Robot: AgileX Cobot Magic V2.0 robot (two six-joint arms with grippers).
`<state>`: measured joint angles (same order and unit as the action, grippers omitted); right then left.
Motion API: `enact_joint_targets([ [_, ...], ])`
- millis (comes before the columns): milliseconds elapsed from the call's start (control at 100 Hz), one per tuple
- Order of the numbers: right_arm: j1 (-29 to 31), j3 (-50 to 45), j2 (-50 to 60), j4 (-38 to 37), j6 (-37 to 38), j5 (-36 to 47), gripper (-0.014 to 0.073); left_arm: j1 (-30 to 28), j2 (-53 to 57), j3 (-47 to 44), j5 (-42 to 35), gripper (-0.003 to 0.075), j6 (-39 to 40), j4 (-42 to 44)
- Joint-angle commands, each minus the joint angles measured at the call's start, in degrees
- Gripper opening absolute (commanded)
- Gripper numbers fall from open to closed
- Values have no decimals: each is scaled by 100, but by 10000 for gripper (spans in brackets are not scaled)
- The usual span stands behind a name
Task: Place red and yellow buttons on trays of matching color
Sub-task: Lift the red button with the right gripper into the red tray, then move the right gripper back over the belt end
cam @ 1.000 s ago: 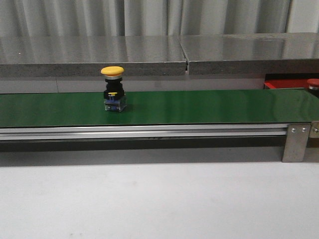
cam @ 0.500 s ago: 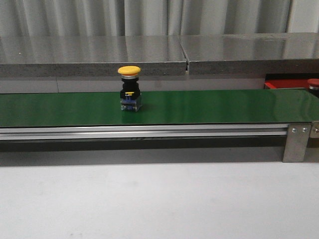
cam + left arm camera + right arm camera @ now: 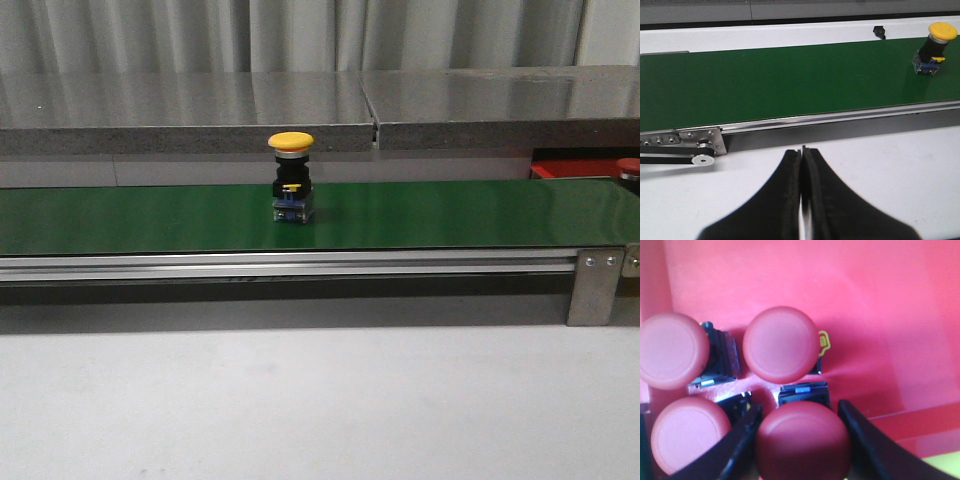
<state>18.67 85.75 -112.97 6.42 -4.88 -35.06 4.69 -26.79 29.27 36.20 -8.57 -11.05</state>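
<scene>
Right end effector [image 3: 802, 440] is sitting w/ its fingers spread around a red button [image 3: 802, 442], one either side of the cap; whether they're actually pressing it I can't tell. It's hanging over the red tray [image 3: 880, 305], w/ three more red buttons [image 3: 781, 344] packed just beyond and beside it.

Left end effector [image 3: 801, 195] is pinched closed, holding nothing, hovering over the white bench [image 3: 880, 165]. Yellow button [image 3: 935, 47] is standing upright on the green belt [image 3: 765, 80], well apart, ahead and off to the right of it.

Handling, my guess: rigid plastic, light, top-heavy w/ wide smooth cap, so tippable. Prob. best gripped on the dark body under the cap.
</scene>
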Motion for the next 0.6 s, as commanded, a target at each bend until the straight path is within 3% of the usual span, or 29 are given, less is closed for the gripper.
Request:
enact_joint_targets([
  [0, 48, 144, 317, 17, -18, 303, 143, 50, -12, 154, -412, -19, -2, -94],
  [110, 48, 144, 317, 22, -18, 303, 171, 50, -12, 154, -412, -19, -2, -94],
  [350, 48, 144, 317, 27, -18, 277, 388, 50, -12, 154, -412, -19, -2, -94],
  [590, 48, 144, 317, 27, -18, 304, 416, 50, -12, 154, -412, -19, -2, -94],
])
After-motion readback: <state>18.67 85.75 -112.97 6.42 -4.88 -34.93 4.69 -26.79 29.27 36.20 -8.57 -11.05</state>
